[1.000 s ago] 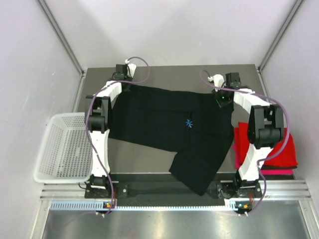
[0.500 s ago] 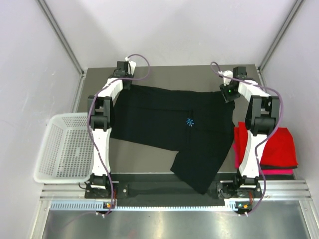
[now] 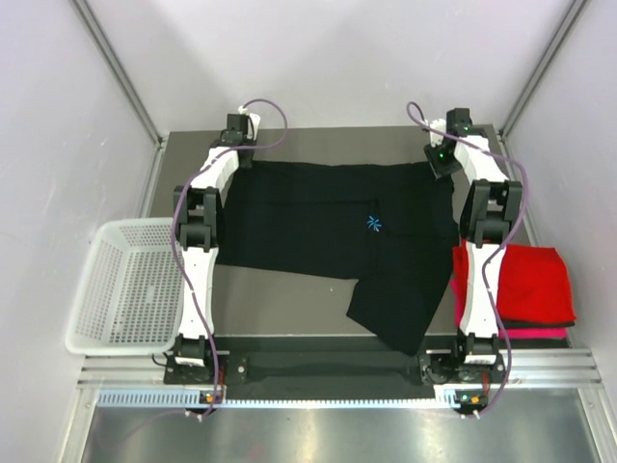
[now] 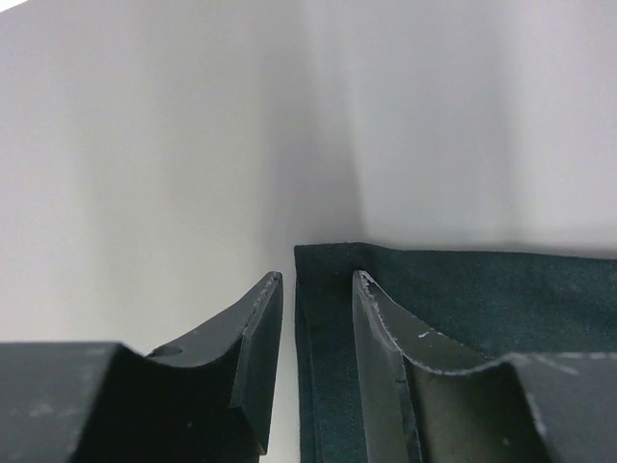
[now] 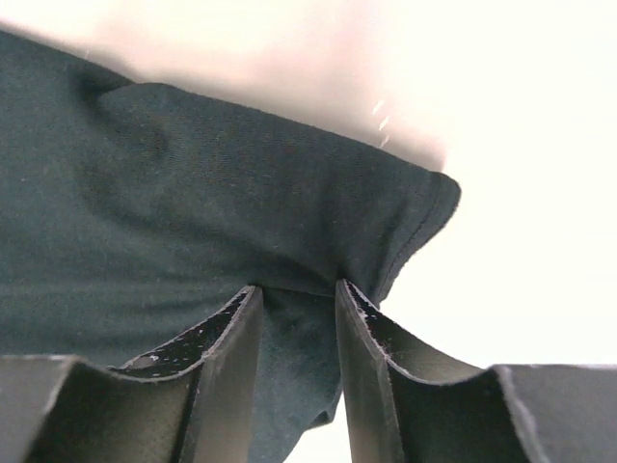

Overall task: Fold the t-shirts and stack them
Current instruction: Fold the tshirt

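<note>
A large black t-shirt (image 3: 308,217) with a small light-blue mark (image 3: 374,224) lies spread across the table, one part hanging toward the near edge. My left gripper (image 3: 245,162) is part open at its far left corner, whose hem (image 4: 323,367) shows between the fingers (image 4: 316,280). My right gripper (image 3: 444,166) is part open at the far right corner, with cloth (image 5: 193,193) bunched between its fingers (image 5: 297,286). A folded red t-shirt (image 3: 525,280) lies at the right on a magenta one (image 3: 535,333).
A white plastic mesh basket (image 3: 125,285) stands off the table's left side. White walls close in the back and sides. A metal rail (image 3: 337,371) with both arm bases runs along the near edge.
Both grippers have moved toward the far edge and drawn the black t-shirt with them. The right gripper has also moved right, stretching the far hem straighter. The near hanging part has slid up and right.
</note>
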